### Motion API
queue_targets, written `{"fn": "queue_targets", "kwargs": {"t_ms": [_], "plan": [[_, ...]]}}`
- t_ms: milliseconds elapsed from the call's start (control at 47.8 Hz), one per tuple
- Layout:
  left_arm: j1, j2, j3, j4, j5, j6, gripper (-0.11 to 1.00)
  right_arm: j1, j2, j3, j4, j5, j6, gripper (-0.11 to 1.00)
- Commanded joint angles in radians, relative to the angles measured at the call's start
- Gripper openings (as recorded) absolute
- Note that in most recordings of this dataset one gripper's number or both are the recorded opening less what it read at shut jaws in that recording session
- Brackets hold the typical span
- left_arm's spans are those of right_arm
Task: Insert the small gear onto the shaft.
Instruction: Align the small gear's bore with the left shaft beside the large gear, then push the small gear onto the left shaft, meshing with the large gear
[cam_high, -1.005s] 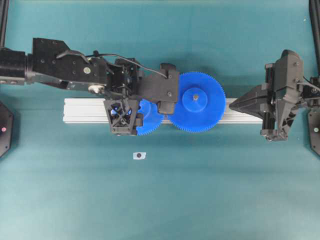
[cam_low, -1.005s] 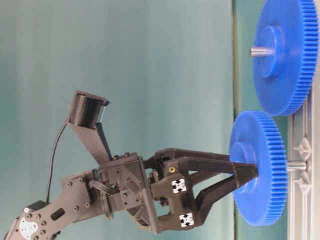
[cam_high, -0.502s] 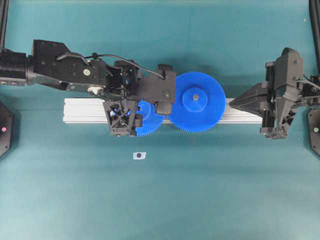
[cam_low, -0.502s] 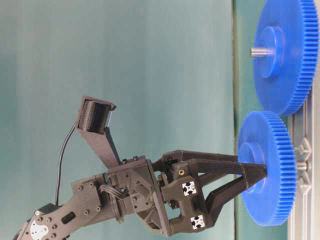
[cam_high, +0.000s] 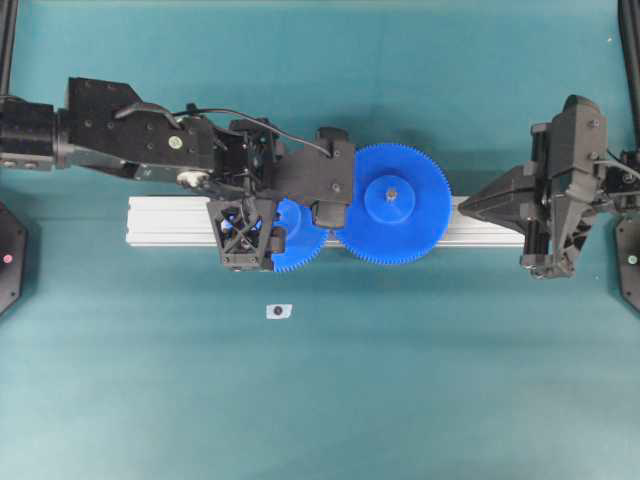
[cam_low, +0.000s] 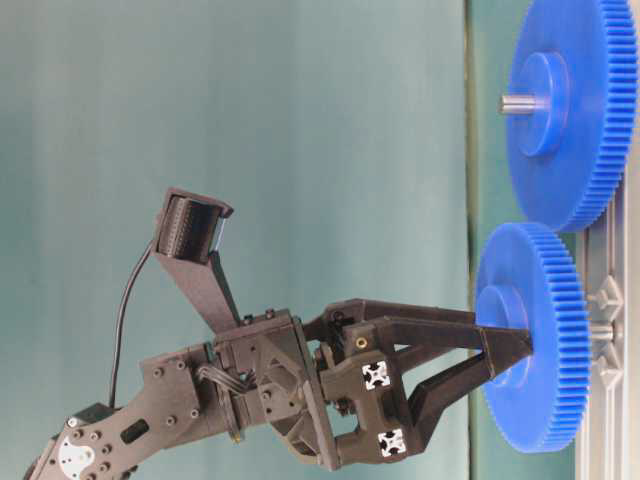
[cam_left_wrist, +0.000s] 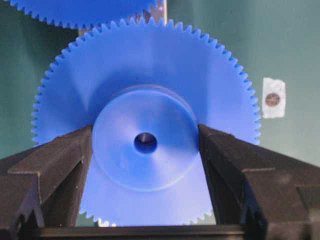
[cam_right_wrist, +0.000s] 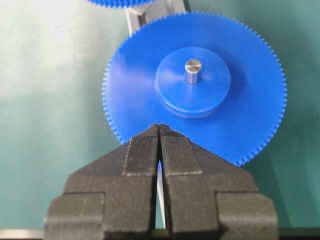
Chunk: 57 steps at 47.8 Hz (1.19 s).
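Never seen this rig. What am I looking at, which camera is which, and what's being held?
Two robot arms face each other across a teal table. One picture looks straight down, one is taken sideways at table level, and two come from cameras on the wrists. On a long silver aluminium rail sits a larger blue plastic gear on its own grey pin. The left gripper clamps the raised hub of the small blue toothed gear, holding it over a thin grey metal shaft on the rail. The right gripper is shut, empty, near the larger gear. A small white tag lies on the table.
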Motion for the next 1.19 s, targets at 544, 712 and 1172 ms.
{"fn": "queue_targets", "kwargs": {"t_ms": [544, 712, 1172], "plan": [[-0.005, -0.005, -0.044, 0.002, 0.023, -0.015, 0.75, -0.002, -0.005, -0.006, 0.0, -0.009, 0.005, 0.04], [-0.008, 0.005, -0.051, 0.002, 0.025, -0.014, 0.75, -0.002, -0.005, -0.006, 0.002, -0.009, 0.006, 0.04], [-0.012, 0.0, -0.06, 0.0, 0.025, -0.012, 0.88, -0.002, -0.005, -0.005, 0.002, -0.009, 0.005, 0.04]]}}
